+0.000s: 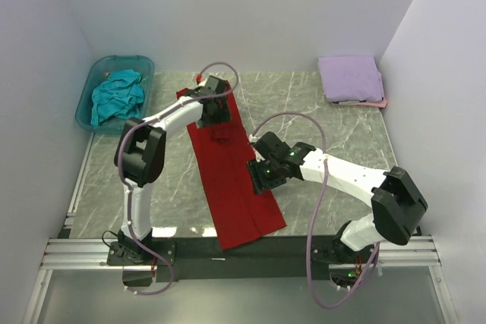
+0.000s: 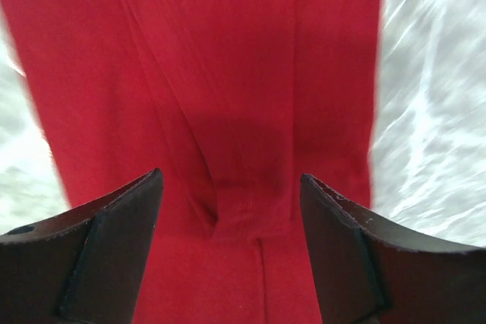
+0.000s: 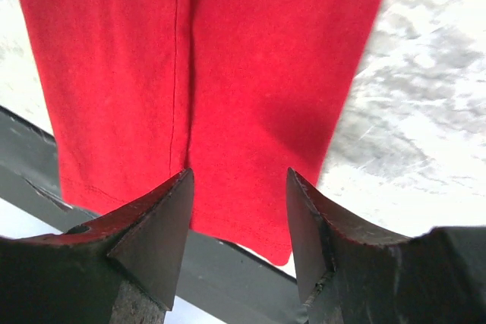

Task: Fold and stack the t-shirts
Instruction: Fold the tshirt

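The deep red t-shirt (image 1: 231, 176) lies on the table folded into a long narrow strip, running from the back middle to the front edge, its lower end hanging over the black rail. My left gripper (image 1: 214, 119) hovers open over its upper part, red cloth (image 2: 250, 111) between the jaws, nothing held. My right gripper (image 1: 264, 181) hovers open over the strip's right edge near the bottom hem (image 3: 228, 111). A folded lavender shirt (image 1: 349, 77) lies on a pale pink one (image 1: 377, 103) at the back right. A crumpled teal shirt (image 1: 118, 95) sits in the tub.
A translucent blue-green plastic tub (image 1: 93, 85) stands on the table's back left corner. White walls close in on both sides and the back. A black rail (image 1: 296, 244) runs along the table's front edge.
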